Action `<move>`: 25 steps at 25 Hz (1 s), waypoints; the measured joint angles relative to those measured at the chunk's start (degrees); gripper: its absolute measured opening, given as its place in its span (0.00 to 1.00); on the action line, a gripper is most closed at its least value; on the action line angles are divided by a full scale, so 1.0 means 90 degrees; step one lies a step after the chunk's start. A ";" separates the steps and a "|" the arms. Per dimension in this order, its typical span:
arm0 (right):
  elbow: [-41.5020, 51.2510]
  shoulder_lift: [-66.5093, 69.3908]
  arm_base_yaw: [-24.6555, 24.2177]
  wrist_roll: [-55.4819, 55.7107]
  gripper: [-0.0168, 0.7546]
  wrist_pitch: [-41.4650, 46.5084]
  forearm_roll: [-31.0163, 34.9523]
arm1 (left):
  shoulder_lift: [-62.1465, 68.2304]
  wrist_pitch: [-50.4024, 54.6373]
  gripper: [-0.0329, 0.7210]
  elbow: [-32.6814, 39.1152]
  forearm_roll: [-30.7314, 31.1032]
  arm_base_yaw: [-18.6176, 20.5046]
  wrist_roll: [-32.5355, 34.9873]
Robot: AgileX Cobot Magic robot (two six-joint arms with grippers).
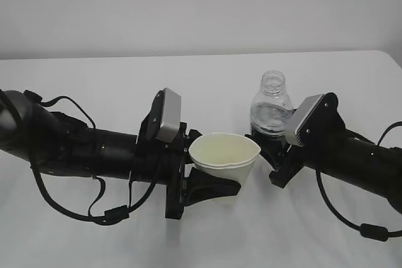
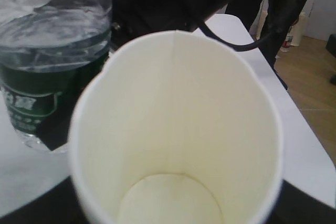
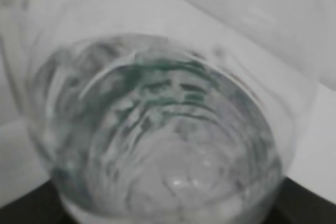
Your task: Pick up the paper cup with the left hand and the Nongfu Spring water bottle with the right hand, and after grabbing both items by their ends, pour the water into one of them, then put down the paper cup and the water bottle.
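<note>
My left gripper [image 1: 217,185] is shut on the white paper cup [image 1: 224,158], whose rim is squeezed slightly oval. The left wrist view looks straight into the cup [image 2: 178,129]; its cream inside looks dry and empty. Just right of the cup, my right gripper [image 1: 274,150] is shut on the lower body of the capless Nongfu Spring water bottle [image 1: 271,106], which stands upright. The water [image 2: 52,35] reaches above the dark green label. The bottle [image 3: 157,129] fills the right wrist view and hides the fingers. Whether either base rests on the table I cannot tell.
The white table [image 1: 94,230] extends all around both arms. Black cables [image 1: 100,214] loop under the left arm, and another cable [image 1: 370,230] hangs below the right arm. Beyond the table's far edge, the left wrist view shows a wooden floor [image 2: 310,72].
</note>
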 joint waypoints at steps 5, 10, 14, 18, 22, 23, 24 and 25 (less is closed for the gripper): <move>-0.0075 0.0000 0.0000 -0.0254 0.62 0.0000 0.0087 | 0.0000 0.0000 0.59 0.0000 -0.0074 -0.0109 0.0167; -0.0241 0.0000 0.0025 -0.0458 0.62 0.0000 0.0095 | 0.0000 0.0000 0.59 0.0000 -0.0251 -0.0120 0.0253; -0.0366 0.0000 0.0085 -0.0691 0.62 0.0000 0.0095 | 0.0000 0.0000 0.59 0.0000 -0.0289 -0.0120 0.0313; -0.0467 0.0000 0.0115 -0.0891 0.62 0.0000 0.0084 | 0.0000 0.0000 0.59 0.0000 -0.0409 -0.0120 0.0327; -0.0571 0.0000 0.0115 -0.1082 0.62 0.0000 0.0084 | 0.0000 0.0000 0.59 0.0000 -0.0478 -0.0120 0.0327; -0.0598 0.0000 0.0115 -0.1131 0.62 0.0000 0.0084 | 0.0000 0.0000 0.59 0.0000 -0.0490 -0.0120 0.0327; -0.0608 0.0000 0.0115 -0.1163 0.62 0.0000 0.0084 | 0.0000 0.0000 0.59 0.0000 -0.0505 -0.0120 0.0327; -0.0629 0.0000 0.0115 -0.1189 0.62 0.0000 0.0084 | 0.0000 0.0000 0.59 0.0000 -0.0520 -0.0120 0.0327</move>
